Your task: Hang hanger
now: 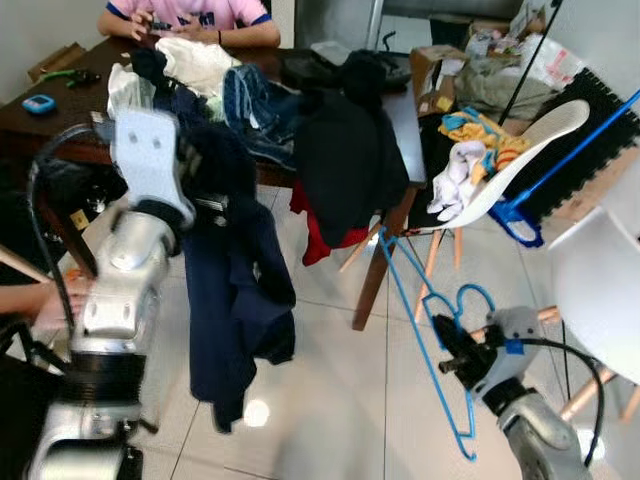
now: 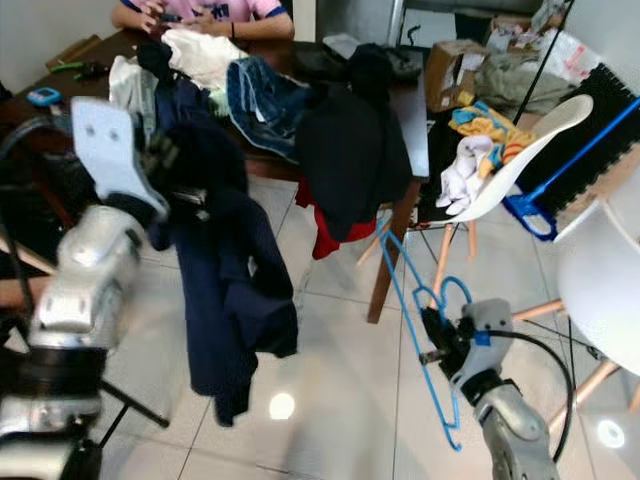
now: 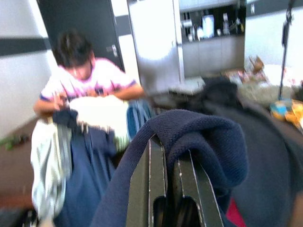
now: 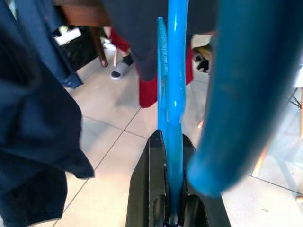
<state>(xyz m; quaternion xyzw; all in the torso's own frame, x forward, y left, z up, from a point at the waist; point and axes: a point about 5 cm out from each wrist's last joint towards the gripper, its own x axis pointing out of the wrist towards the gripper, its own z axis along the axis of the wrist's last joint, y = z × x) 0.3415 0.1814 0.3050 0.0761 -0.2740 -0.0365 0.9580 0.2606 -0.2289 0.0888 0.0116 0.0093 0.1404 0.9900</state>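
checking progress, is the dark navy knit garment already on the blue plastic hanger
No, the dark navy knit garment hangs from the left gripper, apart from the blue plastic hanger in the right gripper.

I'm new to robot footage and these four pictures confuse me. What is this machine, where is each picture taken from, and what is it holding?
This is a humanoid robot with two silver arms, each ending in two black fingers. The two wide pictures come from cameras in its head, looking down and forward. The two close pictures come from cameras on its wrists, looking along the fingers.

The left gripper is raised and shut on a dark navy garment, which hangs down over the tiled floor. The right gripper, lower down, is shut on a blue plastic hanger.

Ahead stands a dark table piled with clothes, with a person in a pink shirt sitting behind it. A white chair beside it also holds clothes.
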